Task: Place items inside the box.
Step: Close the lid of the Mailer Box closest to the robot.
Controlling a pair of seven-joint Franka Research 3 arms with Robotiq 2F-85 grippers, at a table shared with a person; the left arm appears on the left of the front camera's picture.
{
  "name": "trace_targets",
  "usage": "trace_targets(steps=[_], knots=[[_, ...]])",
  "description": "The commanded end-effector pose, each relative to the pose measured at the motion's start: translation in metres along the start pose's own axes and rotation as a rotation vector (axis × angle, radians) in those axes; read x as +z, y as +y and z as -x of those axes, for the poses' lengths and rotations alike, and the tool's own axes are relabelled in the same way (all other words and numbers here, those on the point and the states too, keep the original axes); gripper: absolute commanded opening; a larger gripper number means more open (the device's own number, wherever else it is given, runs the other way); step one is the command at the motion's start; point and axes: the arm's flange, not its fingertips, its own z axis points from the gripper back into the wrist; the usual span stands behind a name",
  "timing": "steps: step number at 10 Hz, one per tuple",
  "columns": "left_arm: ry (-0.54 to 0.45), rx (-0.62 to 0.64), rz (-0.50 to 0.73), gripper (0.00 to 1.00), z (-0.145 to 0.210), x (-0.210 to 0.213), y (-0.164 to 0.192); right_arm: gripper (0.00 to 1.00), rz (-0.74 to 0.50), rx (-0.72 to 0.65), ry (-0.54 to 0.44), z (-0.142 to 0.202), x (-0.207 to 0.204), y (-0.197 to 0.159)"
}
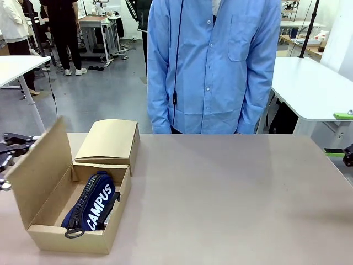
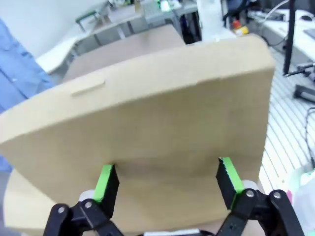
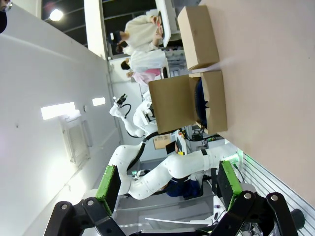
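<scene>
Front view: the box (image 1: 52, 207) is seen at the near left corner of the counter (image 1: 231, 199), with its flap lid (image 1: 41, 165) raised on the left side. The navy zip pouch (image 1: 91, 207) lettered "CAMPUS" is lying inside the box, leaned toward its right wall. Something dark is perhaps hidden under the pouch, but it cannot be told. A shorter closed cardboard box (image 1: 109, 141) is placed just behind the box, touching it. A person in a blue shirt (image 1: 212, 66) is standing at the far edge of the counter.

The left pincer (image 2: 167, 182) is seen in the left wrist view with its green pads (image 2: 104, 182) spread wide, right at the outer face of the raised lid (image 2: 147, 123); nothing is pinched between them. The right pincer (image 3: 167, 182) is also spread wide and holds nothing; it is kept off the right edge of the counter, well apart from the box (image 3: 206, 101).
</scene>
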Motion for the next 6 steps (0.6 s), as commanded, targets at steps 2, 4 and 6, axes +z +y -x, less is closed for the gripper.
trace_targets(steps=[2, 4, 6], knots=[[0.082, -0.002, -0.064, 1.00, 0.009, -0.083, -0.004, 1.00, -0.012, -0.020, -0.002, 0.001, 0.001, 0.007], [0.091, 0.045, -0.177, 1.00, 0.015, -0.125, 0.000, 1.00, -0.012, -0.020, -0.002, 0.001, 0.001, 0.007], [0.098, 0.133, -0.073, 1.00, 0.024, -0.145, -0.010, 1.00, -0.012, -0.020, -0.002, 0.001, 0.001, 0.007]])
